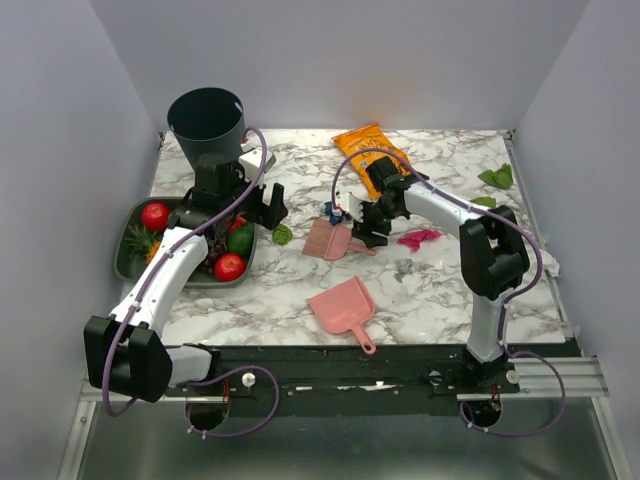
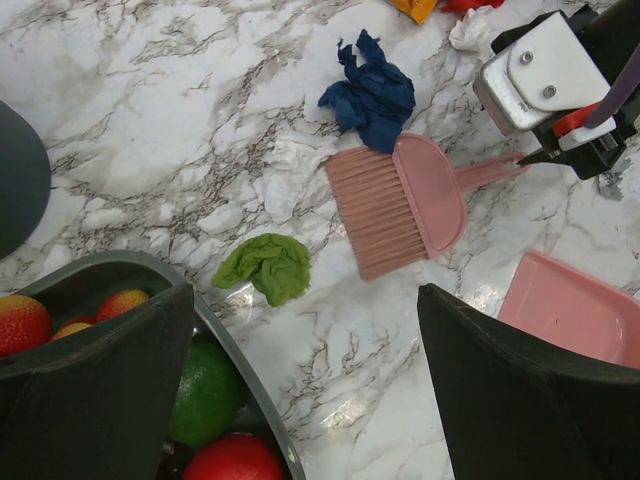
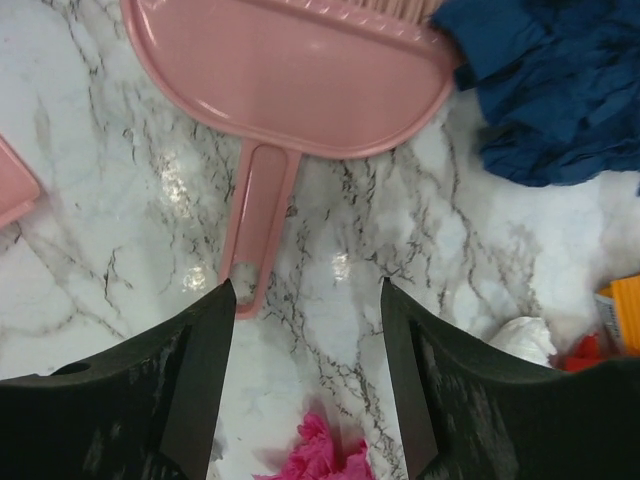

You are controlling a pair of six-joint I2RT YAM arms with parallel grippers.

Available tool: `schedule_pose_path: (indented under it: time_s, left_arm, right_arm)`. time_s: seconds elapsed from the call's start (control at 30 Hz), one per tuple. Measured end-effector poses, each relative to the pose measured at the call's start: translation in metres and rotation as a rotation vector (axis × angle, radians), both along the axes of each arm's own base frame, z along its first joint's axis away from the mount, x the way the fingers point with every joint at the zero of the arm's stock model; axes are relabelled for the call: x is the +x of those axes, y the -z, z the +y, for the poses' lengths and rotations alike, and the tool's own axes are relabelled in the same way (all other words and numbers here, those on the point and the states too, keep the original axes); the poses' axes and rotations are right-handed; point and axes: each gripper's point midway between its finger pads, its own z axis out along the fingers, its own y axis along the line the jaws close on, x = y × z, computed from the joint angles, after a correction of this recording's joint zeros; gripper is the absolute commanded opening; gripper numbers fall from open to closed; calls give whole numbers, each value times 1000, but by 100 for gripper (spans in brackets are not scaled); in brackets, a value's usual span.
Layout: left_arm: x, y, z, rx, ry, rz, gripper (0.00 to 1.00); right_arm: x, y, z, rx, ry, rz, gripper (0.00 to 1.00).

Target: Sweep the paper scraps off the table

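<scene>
Paper scraps lie on the marble table: blue, green, magenta, grey, and green ones at the right. A pink brush lies mid-table, a pink dustpan nearer the front. My right gripper is open over the brush handle, whose end lies just inside the left finger; the magenta scrap is below it. My left gripper is open and empty above the table beside the green scrap.
A dark grey tray of toy fruits sits at the left and reaches under my left finger. A dark bin stands at the back left. An orange snack bag lies at the back. White and red bits lie by it.
</scene>
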Motion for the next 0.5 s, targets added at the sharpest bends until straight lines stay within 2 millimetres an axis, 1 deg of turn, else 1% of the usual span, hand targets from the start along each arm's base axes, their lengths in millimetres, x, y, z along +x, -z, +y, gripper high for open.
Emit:
schedule_pose_path:
  time_s: [0.1, 0.23, 0.4, 0.5]
  left_arm:
    - [1, 0, 3, 2, -5, 0, 98]
    - [2, 0, 5, 2, -12, 0, 98]
    - [2, 1, 5, 2, -14, 2, 99]
    - [2, 2, 5, 0, -15, 7, 98]
  right_arm:
    - [-8, 11, -6, -29, -14, 22, 66]
    - [-18, 21, -12, -51, -20, 50, 66]
    - [-29, 27, -6, -60, -35, 71, 65]
    - [-33, 27, -3, -60, -36, 77, 65]
